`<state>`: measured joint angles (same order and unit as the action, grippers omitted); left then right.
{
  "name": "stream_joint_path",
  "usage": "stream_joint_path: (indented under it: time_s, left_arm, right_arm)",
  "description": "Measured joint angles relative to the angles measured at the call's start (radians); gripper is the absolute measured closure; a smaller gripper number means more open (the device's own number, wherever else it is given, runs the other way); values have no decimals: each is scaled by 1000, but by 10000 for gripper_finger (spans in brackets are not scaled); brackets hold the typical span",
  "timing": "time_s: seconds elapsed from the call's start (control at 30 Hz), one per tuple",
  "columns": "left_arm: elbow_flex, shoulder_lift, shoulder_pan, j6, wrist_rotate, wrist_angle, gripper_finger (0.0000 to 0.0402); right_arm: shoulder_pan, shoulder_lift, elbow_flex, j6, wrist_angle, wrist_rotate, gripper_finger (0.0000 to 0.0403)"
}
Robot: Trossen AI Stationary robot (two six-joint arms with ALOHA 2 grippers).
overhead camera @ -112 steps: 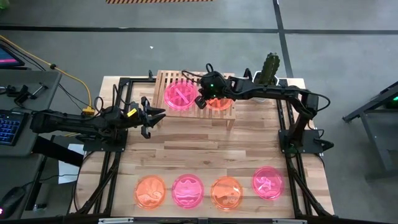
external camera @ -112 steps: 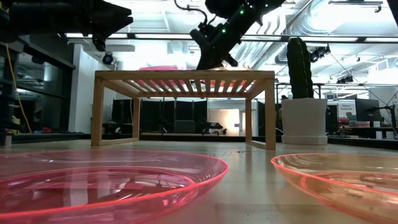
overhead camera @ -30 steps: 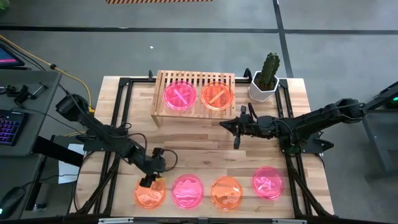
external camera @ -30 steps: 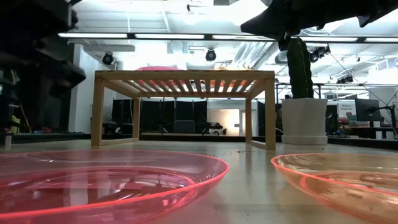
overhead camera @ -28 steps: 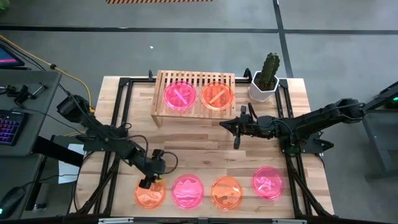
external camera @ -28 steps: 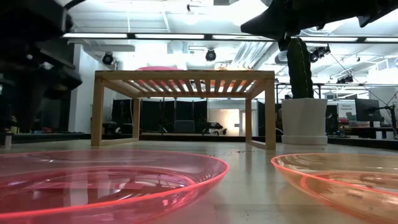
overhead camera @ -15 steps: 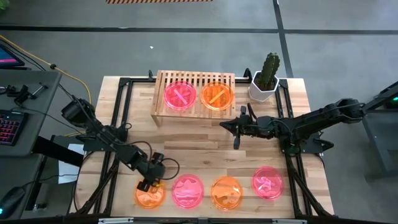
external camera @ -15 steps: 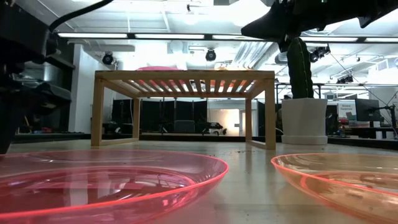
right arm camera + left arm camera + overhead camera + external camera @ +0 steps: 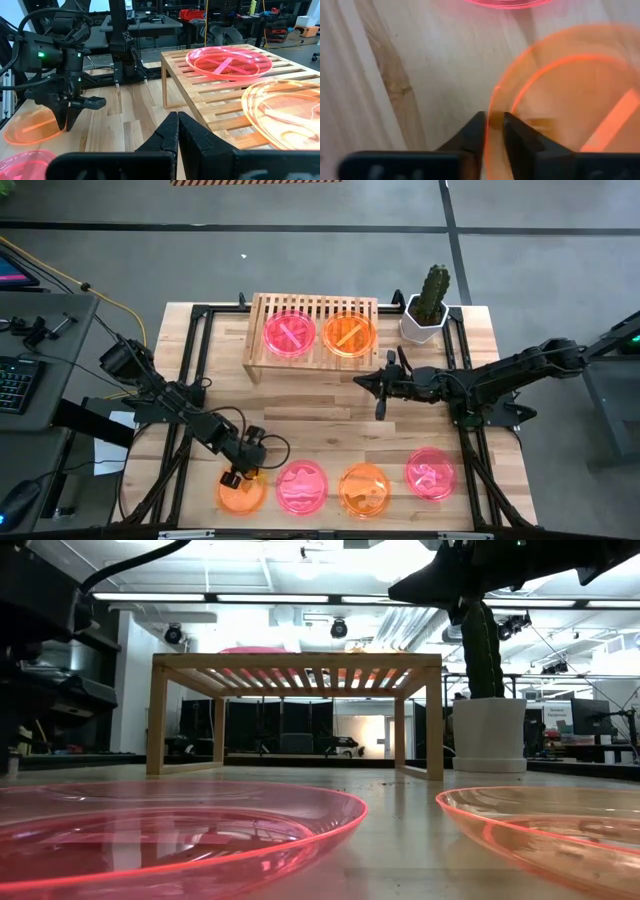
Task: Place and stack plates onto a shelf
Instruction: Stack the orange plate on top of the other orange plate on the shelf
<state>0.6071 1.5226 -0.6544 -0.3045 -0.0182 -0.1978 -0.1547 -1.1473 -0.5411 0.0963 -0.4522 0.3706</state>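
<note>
1. left wrist view: orange plate [image 9: 570, 95] blurred and cut off by the edge; only a sliver of a pink plate [image 9: 507, 3] shows beyond it.
2. low view: two near plates, pink [image 9: 170, 830] and orange [image 9: 545, 825], cut off at the edges; arms are dark shapes, grippers can't be made out.
3. high view: left gripper [image 9: 235, 478] covers the orange plate's rim; marks on the pink plate [image 9: 302, 487] next to it too small to tell.
4. right wrist view: orange plate on the shelf [image 9: 200, 80] cut off.

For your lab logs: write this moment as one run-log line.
left claw: closing on orange plate rim | right claw: shut, idle mid-table | shelf: two plates
</note>
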Motion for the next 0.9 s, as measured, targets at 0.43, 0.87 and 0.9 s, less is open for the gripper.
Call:
stream_joint_path:
  time_s: [0.43, 0.87, 0.9]
  left_arm:
    - [51, -64, 54, -7, -104, -84, 400]
    - [276, -362, 224, 97, 58, -397, 401]
    - [304, -381, 246, 104, 84, -414, 401]
  right_arm:
    - [0, 0, 0, 0, 0, 1, 402]
    - [0, 0, 0, -2, 4, 1, 402]
    - [0, 0, 0, -5, 4, 1, 402]
